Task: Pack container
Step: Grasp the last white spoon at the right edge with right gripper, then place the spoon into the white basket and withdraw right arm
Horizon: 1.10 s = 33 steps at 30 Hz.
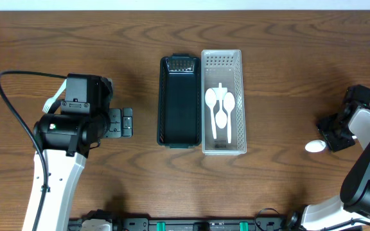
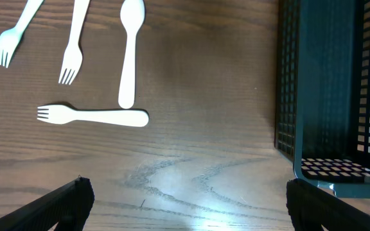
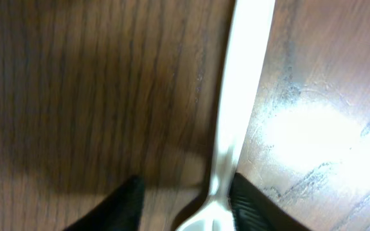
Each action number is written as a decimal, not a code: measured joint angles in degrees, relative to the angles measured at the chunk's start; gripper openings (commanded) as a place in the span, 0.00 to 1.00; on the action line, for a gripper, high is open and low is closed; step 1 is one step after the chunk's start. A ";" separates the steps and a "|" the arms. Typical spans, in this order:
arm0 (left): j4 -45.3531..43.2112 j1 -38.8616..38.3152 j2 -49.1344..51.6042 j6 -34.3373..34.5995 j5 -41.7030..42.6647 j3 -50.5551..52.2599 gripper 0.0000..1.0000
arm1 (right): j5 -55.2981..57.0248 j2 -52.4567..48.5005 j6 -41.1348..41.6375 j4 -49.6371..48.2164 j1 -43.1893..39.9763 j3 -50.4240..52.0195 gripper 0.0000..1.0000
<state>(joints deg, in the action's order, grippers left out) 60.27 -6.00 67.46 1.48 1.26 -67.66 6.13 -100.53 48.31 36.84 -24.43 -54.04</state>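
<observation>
Well, we found the right gripper [image 3: 185, 208] low over the counter [image 1: 288, 45] near its right edge. Its two dark fingers [image 3: 117, 212] straddled the handle of a white spoon [image 3: 239, 83] that lay flat on the wood. One finger seemed to touch the handle while a strip of wood showed beside the other, so we could not tell whether the spoon was truly pinched. From above, only its bowl showed, peeping out beside the gripper.

At the middle of the counter stood the white basket [image 1: 238, 96], with three white spoons [image 1: 221, 109] lying lengthwise inside it. Pressed against its left side was the dark green basket [image 1: 180, 102].

Over on the left, the left gripper [image 2: 185, 208] hovered above the wood with its jaws spread wide and nothing between them. Its wrist camera showed us more cutlery on the counter beside the dark basket: two forks [image 2: 72, 45] side by side, another spoon [image 2: 130, 51], and a crosswise fork [image 2: 92, 116] whose handle touched the tip of that spoon's handle.
</observation>
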 measured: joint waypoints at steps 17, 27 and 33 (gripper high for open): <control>0.02 0.00 0.00 0.00 0.00 0.00 0.98 | -0.76 0.20 0.07 1.31 0.00 -0.13 0.01; 0.02 0.00 0.00 0.00 0.02 0.00 0.98 | -5.33 1.46 -2.19 16.28 9.55 -12.02 0.01; 0.02 0.00 0.00 0.00 0.02 0.00 0.98 | -6.16 6.08 -2.58 21.00 24.63 -28.94 0.01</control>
<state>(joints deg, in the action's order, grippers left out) 60.29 -6.00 67.46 1.48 1.28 -67.66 -0.03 -94.45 45.74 57.84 0.21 -82.98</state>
